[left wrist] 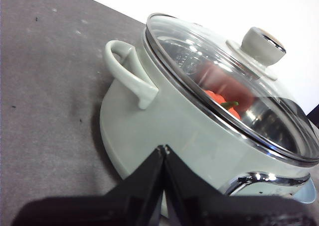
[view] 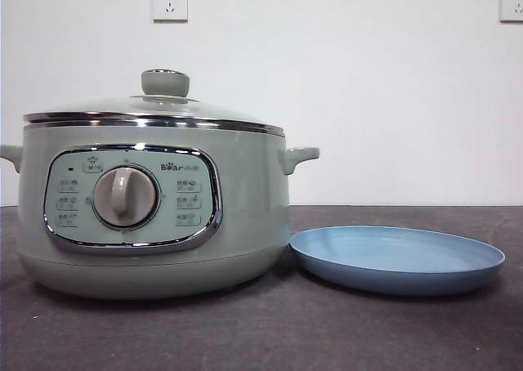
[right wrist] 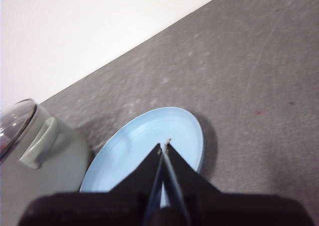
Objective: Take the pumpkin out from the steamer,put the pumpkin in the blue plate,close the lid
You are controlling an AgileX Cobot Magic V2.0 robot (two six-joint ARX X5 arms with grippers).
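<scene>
- Front view: pale sage-green round electric steamer stands at left on the dark grey table; grey dial centred in its chrome-rimmed panel.
- Domed glass lid with chrome rim and green knob sits seated on the steamer.
- Wide shallow matte light-blue plate lies just right of the steamer's base, bare.
- Neither arm shows in the front view.
- Left wrist view: left gripper, black jaws pressed together with nothing between them, hovers beside the steamer wall below a side handle.
- Small orange-red pumpkin with green stem is visible through the glass, inside the steamer.
- Right wrist view: right gripper, jaws likewise together and holding nothing, hangs above the plate.
</scene>
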